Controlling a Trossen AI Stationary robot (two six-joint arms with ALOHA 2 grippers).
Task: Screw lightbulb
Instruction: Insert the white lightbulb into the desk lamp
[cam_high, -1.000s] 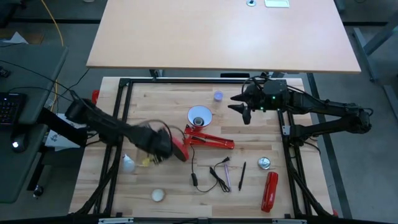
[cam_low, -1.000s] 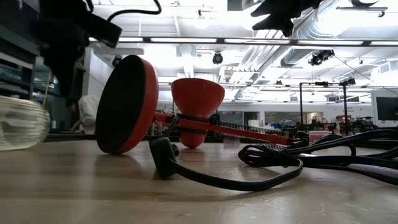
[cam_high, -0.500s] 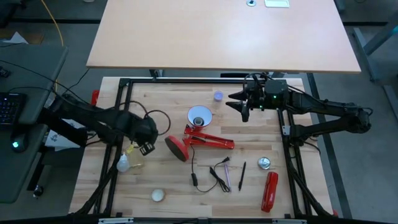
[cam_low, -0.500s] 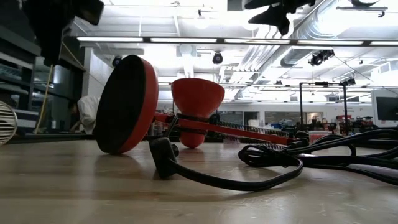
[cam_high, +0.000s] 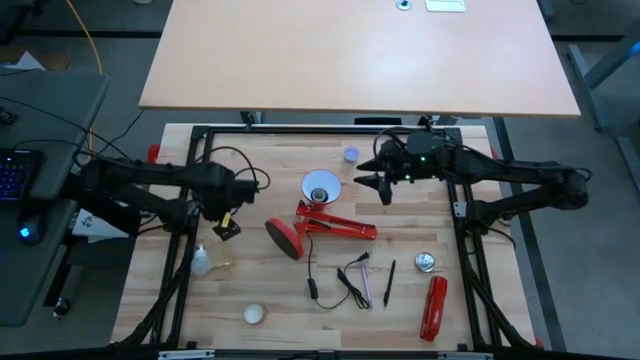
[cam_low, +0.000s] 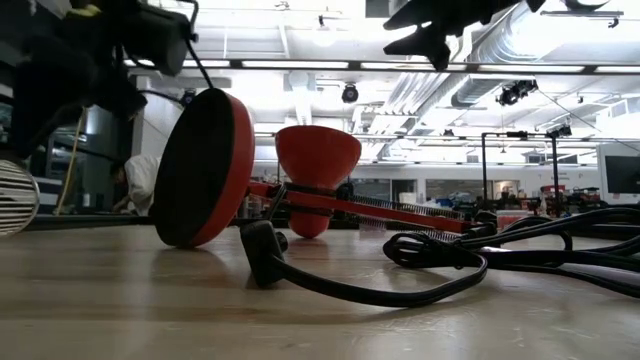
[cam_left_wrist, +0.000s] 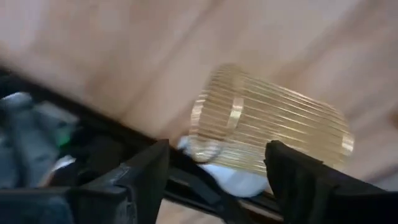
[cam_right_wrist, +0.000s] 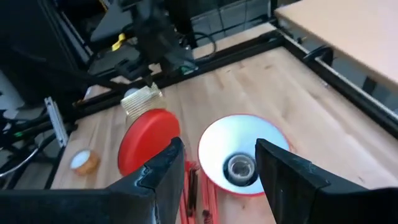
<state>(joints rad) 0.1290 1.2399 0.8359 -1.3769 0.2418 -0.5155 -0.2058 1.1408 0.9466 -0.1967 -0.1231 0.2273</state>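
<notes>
Both grippers stood open and empty, the lightbulb lying loose at the table's left edge.

The left gripper (cam_high: 226, 228) hovered over the left part of the wooden table (cam_high: 400, 310), its fingers (cam_left_wrist: 148, 180) spread wide with nothing between them. The lightbulb (cam_high: 202, 262) lay just beyond it by the black frame rail, white end toward the edge, beside a clear ribbed sleeve (cam_left_wrist: 270, 134). The right gripper (cam_high: 372, 180) hung above the far side near the red lamp's shade (cam_high: 320, 187), fingers (cam_right_wrist: 163, 174) parted around empty air, the empty socket (cam_right_wrist: 241, 167) visible below. The lamp base (cam_high: 283, 239) lay tipped on its edge.
</notes>
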